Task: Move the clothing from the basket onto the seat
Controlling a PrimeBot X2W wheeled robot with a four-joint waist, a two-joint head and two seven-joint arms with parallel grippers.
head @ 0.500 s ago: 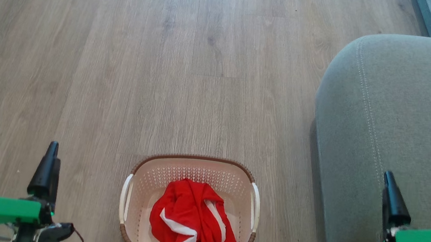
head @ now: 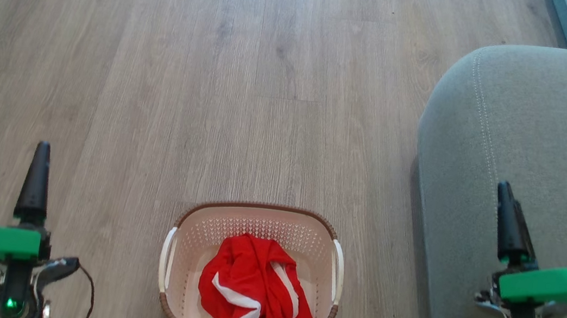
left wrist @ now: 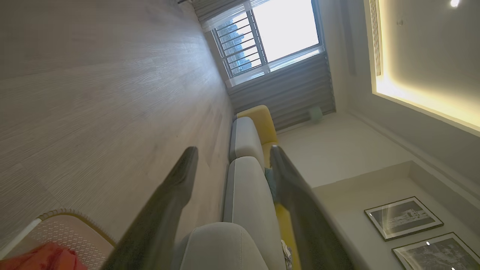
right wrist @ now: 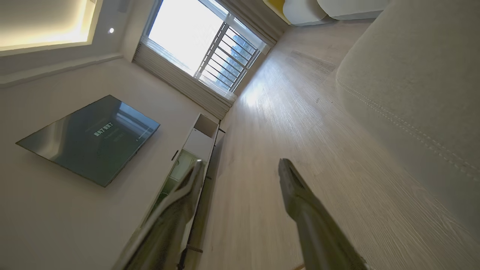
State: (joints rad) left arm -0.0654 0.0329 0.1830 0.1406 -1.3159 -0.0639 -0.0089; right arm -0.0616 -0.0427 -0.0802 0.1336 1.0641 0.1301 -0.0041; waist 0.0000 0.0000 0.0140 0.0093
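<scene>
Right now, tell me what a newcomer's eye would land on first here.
The bright red clothing with white bands jumps out, bundled in the cream basket on the wooden floor, bottom centre of the head view. Next, the big grey-green seat at right. The left gripper and right gripper sit open and empty at the lower corners.

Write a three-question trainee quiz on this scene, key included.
1. True or false: the clothing lies in the basket.
2. On which side of the basket is the seat? A) the robot's left B) the robot's right C) underneath it
3. Fill in: the jaws of the left gripper and the right gripper both stand ____.
Key: 1 true; 2 B; 3 open.
</scene>
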